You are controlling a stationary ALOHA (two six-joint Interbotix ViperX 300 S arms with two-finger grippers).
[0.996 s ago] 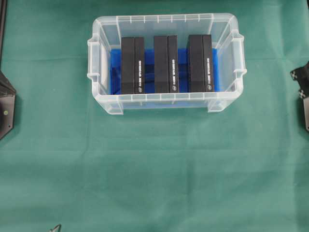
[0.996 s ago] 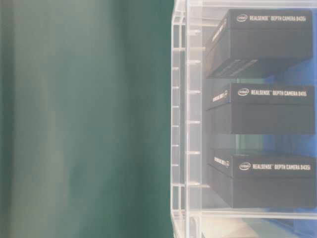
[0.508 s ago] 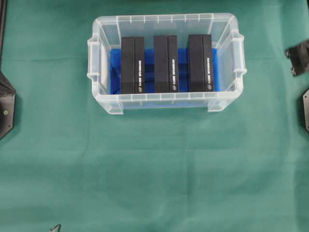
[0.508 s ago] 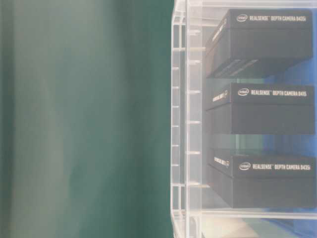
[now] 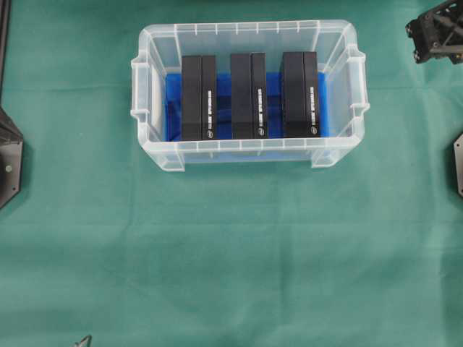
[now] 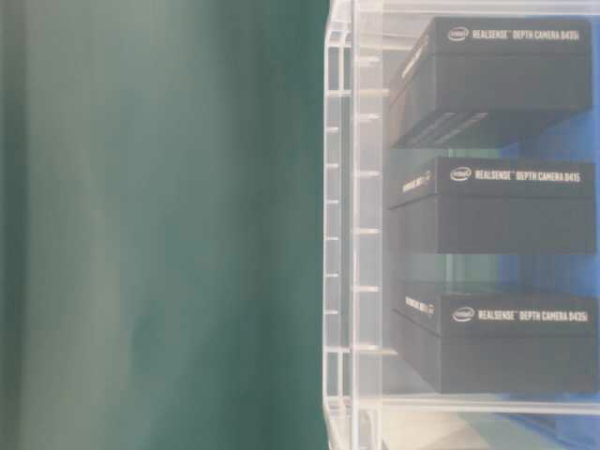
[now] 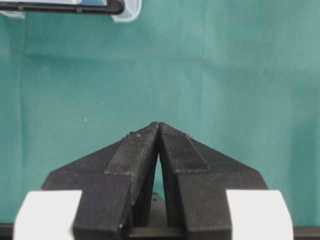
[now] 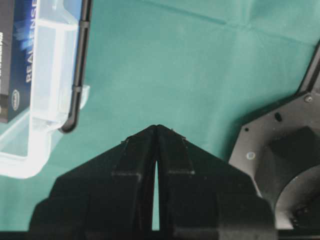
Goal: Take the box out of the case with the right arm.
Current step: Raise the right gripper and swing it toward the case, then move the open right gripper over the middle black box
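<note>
From overhead, the large clear plastic case with rim handles and a blue sheet on its bottom [image 5: 249, 94] sits on the green cloth-covered table [image 5: 231, 253], and three black rectangular boxes stand in it side by side: a left box [image 5: 198, 97], a middle box [image 5: 249, 95] and a right box [image 5: 300, 94], none lifted and none touched. The change is at the right edge: the black lattice-framed right gripper [image 5: 436, 30], which a second ago showed only as a sliver at mid-height, has swung up into the top right corner of this view and now hangs over the cloth, well apart from the case and beyond its right end. That suggests the approach is only beginning; the gripper has yet to come over the case at all. The table-level view shows the case's ribbed wall [image 6: 342, 225] and the three boxes through it, with white printed lettering on their faces, exactly as they stood before; no arm appears there. In the left wrist view, the left gripper [image 7: 158, 126] has its ridged fingers pressed together at the tips, holding nothing, above bare cloth, with a corner of the case just visible at the top. In the right wrist view, the right gripper likewise has its fingertips meeting, pinching nothing, and the case's end with a box behind the wall lies off to its upper left. It will probably need to spread its fingers before descending on a box.
</note>
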